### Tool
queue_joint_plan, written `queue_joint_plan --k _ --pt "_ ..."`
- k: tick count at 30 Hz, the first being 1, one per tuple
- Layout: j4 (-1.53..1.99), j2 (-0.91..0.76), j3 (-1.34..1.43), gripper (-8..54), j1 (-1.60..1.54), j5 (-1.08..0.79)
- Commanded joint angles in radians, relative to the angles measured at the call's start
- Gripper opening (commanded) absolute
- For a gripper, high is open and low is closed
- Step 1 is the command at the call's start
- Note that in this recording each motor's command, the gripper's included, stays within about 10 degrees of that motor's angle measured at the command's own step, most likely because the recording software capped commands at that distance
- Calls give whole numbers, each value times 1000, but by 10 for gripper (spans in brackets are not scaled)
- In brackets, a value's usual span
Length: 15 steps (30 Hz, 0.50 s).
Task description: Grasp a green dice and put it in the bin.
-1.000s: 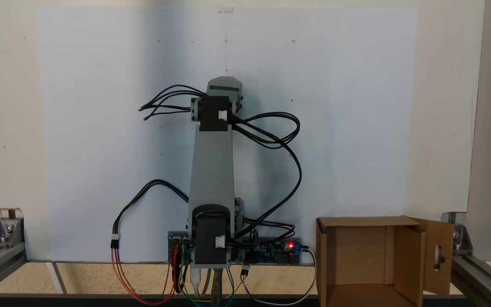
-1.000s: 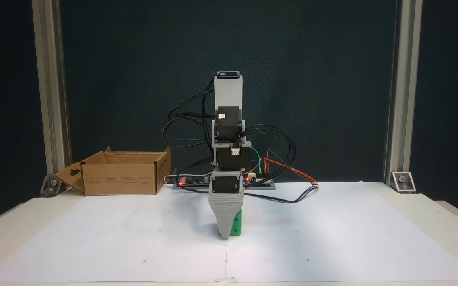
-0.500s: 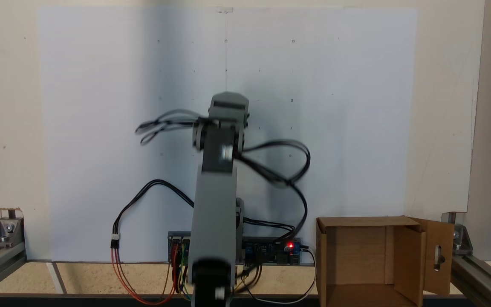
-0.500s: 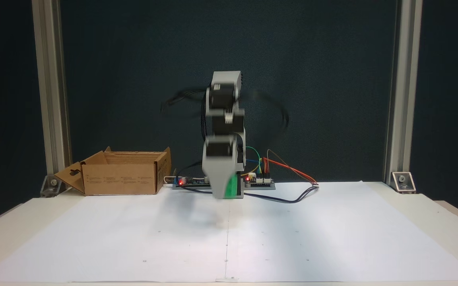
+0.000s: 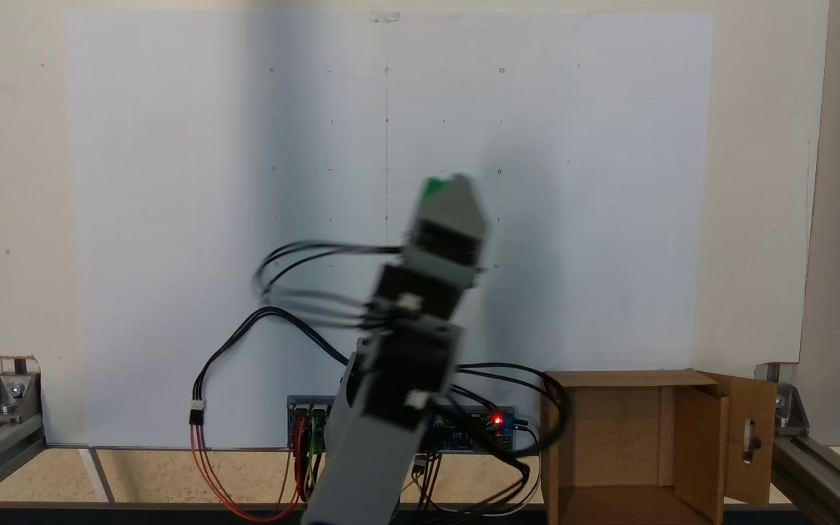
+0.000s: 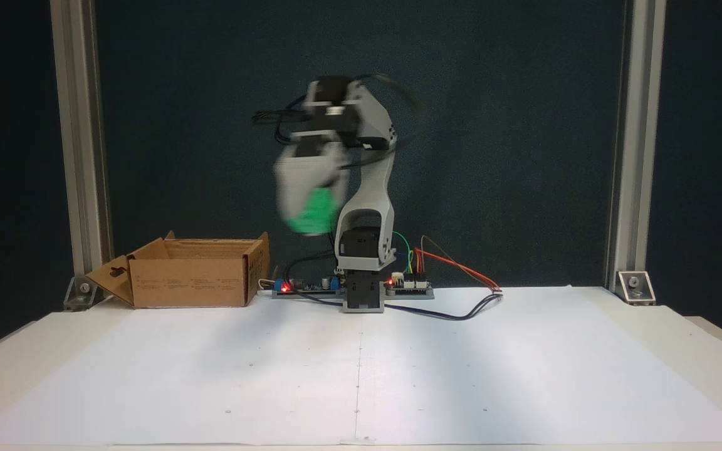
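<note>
Since the earlier frames the arm has swung up off the white sheet and is leaning toward the bin, carrying the green dice with it, so the spot on the paper where the dice was standing is now bare. Largest of all, the worktop is lying under a big white paper sheet in both fixed views, with aluminium frame posts standing at its back corners. The arm is rising from its base by the circuit board, its black cables looping out to one side, and its upper part is smeared by motion blur. The bin is sitting on the worktop well apart from the arm's base, open at the top, one flap with a slot cut-out hanging outward. The end effector is hanging high above the worktop, between the base and the bin and above the level of the bin's rim, and it is clamping the green dice between its jaws. In a fixed view looking down, a green corner of the dice is peeking out beside the tip of the end effector, over the sheet and short of the bin.
</note>
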State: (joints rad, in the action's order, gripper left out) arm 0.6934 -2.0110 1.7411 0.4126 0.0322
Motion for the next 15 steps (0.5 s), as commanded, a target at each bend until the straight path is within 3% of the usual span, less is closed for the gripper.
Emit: queue_joint_plan --k 1,6,15 --pt "-164 29 -69 114 164 -100" --pt "-324 83 -133 114 537 -166" --pt "-278 252 -164 114 1164 -476"
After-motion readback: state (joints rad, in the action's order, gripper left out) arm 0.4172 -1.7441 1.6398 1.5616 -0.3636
